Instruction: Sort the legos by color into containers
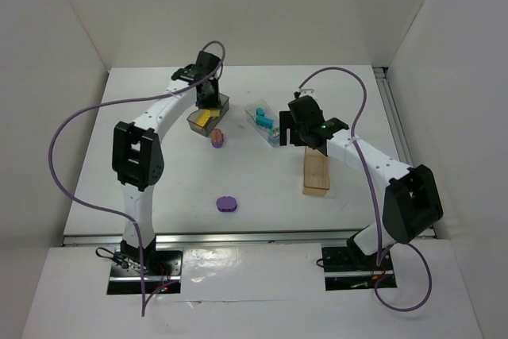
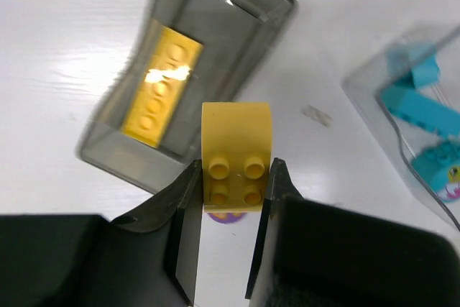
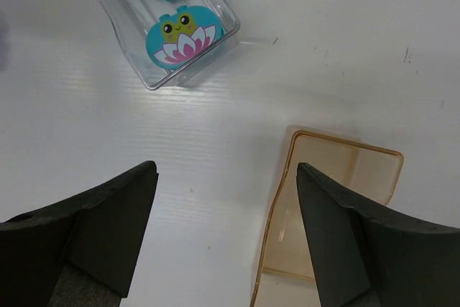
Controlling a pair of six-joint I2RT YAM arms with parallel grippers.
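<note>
top view, left pincer (image 1: 209,103): far middle of the table, right at the grey bin (image 1: 193,123); can't see my grip from up here
top view, loose stuff: purple brick (image 1: 217,139) just near of that bin, purple oval (image 1: 228,204) a good way nearer
top view, right side: clear bin (image 1: 255,113) with teal bricks (image 1: 266,123), tan bin (image 1: 316,174) near-right, right pincer (image 1: 284,134) between the two
left wrist, grip: I'm clamped on a yellow brick (image 2: 237,131), studs up, one finger on each side
left wrist, the bit that matters: brick hangs over the bin's near-right rim, not the opening, so the opening lies far-left of me
left wrist, axis: bin runs near-left to far-right, and the long yellow brick (image 2: 162,84) inside lies along it
left wrist, guess: small nudge far-left before I drop, or it could clip the rim
right wrist, other pincer: jaws wide apart, holding nothing, tan bin just near-right of it
</note>
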